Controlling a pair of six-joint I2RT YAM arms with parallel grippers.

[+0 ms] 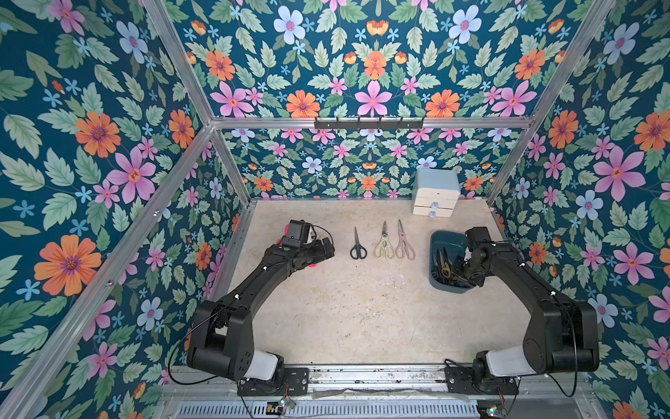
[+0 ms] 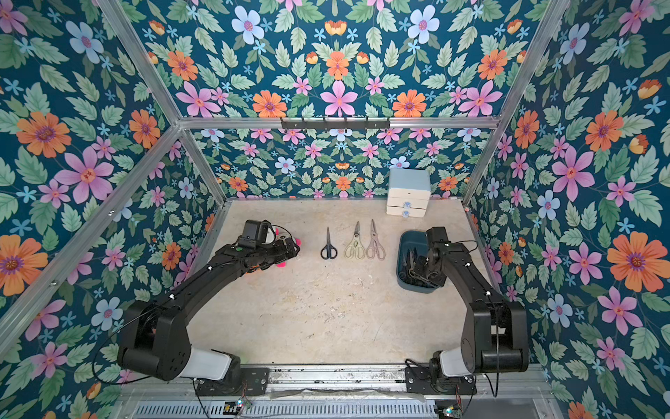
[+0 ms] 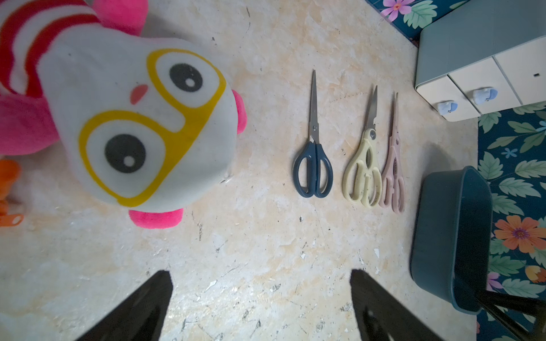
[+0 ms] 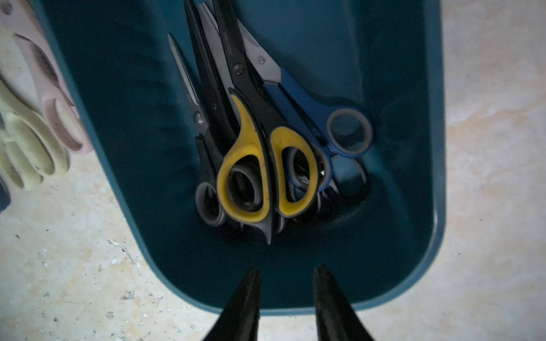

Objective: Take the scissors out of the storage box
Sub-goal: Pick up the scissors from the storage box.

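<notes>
The storage box is a dark teal tub at the right of the table, also in the right wrist view. Inside it lie several scissors: a yellow-black pair on top, a blue pair and black pairs. Three scissors lie side by side on the table: dark-blue handled, cream and pink. My right gripper hangs over the box's near end, open by a narrow gap, holding nothing. My left gripper is open wide above bare table, left of the row.
A white and pink plush toy lies under my left arm. A pale-blue and white two-drawer cabinet stands at the back right behind the box. A black hook rail hangs on the back wall. Flowered walls close in on three sides.
</notes>
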